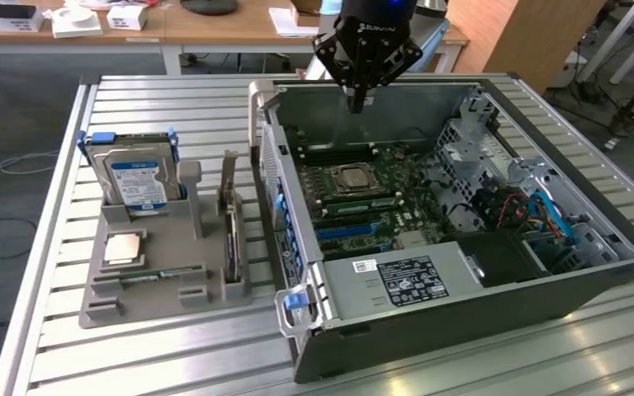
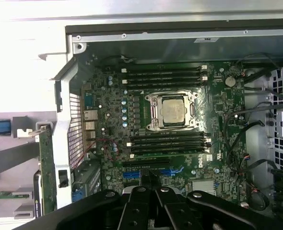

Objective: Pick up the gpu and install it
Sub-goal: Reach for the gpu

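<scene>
**GPU on edge in its holder, gripper closed above the open case**

Nearest in the exterior view, the slatted metal table [image 1: 130,363] carries a grey parts holder [image 1: 108,309] on the exterior view's left and an open computer case [image 1: 428,330] on its right. A narrow RAM stick [image 1: 168,272] lies low in the holder.

The gpu [image 1: 229,227] stands on its long edge in a slot at the side of the holder closest to the case. It sits just beside the case's wall but apart from it. Its long axis runs from near to far, roughly parallel to that wall, with its flat faces turned to the left and right of the exterior view. A paler end piece rises at its far end. Nothing grips the card.

Farther back in the holder, a hard drive [image 1: 135,177] with a blue label stands upright. Inside the case the motherboard [image 1: 372,206] lies exposed, its processor [image 1: 352,177] near the middle.

The gripper [image 1: 356,106] hangs over the far part of the case, well apart from the gpu. Its fingers are drawn together to a narrow tip and hold nothing. Wooden desks [image 1: 218,29] lie beyond.
</scene>
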`<state>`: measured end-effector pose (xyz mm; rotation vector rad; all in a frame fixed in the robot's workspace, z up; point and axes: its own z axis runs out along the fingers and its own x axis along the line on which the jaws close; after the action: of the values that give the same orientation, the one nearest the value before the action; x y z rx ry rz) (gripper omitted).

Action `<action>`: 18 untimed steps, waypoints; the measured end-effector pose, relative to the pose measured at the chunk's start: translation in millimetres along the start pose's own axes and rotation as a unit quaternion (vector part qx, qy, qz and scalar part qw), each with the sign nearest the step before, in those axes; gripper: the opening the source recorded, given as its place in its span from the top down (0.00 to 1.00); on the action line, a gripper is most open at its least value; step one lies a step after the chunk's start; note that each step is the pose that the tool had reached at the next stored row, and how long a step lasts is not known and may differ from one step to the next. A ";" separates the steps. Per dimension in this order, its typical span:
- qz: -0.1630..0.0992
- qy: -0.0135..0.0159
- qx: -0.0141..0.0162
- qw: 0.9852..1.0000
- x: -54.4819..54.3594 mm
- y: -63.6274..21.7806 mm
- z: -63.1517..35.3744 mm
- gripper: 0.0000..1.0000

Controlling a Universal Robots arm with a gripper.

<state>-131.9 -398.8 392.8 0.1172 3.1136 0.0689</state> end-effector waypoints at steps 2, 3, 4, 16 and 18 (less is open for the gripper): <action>0.000 0.000 0.000 1.000 4.3 -0.4 0.2 0.89; 0.000 0.000 0.000 1.000 6.4 -0.5 0.2 0.89; 0.000 0.000 0.000 1.000 8.2 -0.7 0.3 0.89; 0.000 0.000 0.000 1.000 36.1 -2.8 1.3 0.89; 0.000 0.000 0.000 1.000 41.3 -3.2 1.4 0.89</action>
<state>-173.3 -398.9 390.3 0.1177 3.1136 0.0689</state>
